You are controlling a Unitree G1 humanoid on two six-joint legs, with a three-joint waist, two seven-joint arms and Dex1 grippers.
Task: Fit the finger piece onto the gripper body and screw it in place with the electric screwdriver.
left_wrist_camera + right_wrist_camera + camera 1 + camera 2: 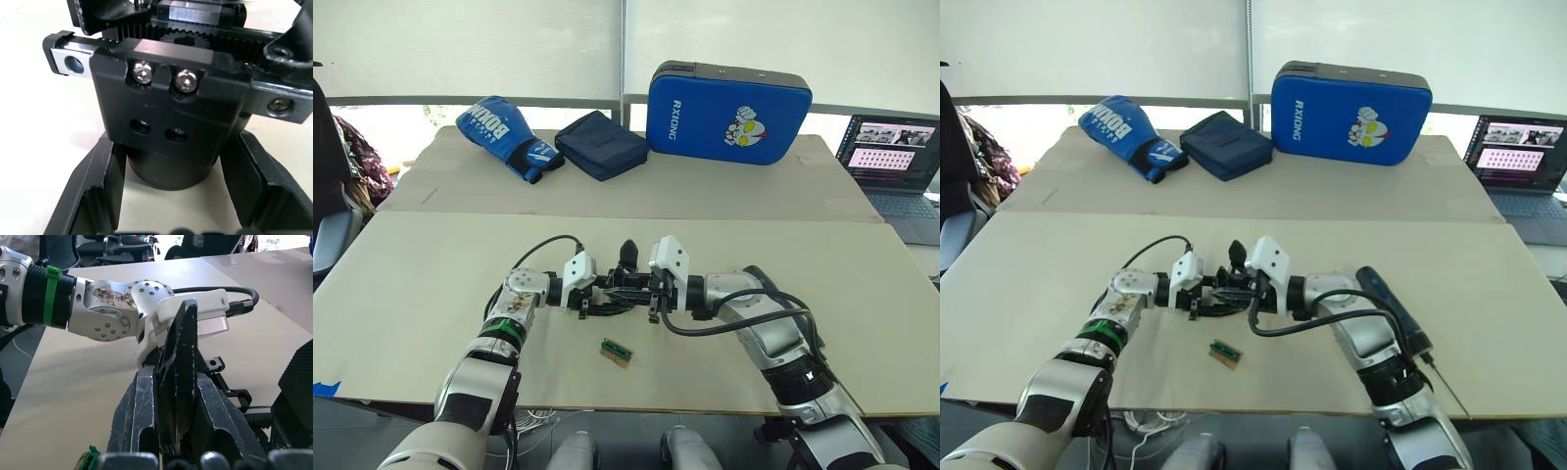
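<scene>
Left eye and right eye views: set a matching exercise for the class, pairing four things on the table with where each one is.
Things:
1. gripper body
2. finger piece
3. electric screwdriver
4. green-topped block

Places:
A. lying on the table beside the right arm
B. held in the left hand
C. clamped in the right hand
D. on the table just in front of both hands

Pairs: 1-B, 2-C, 3-A, 4-D
</scene>
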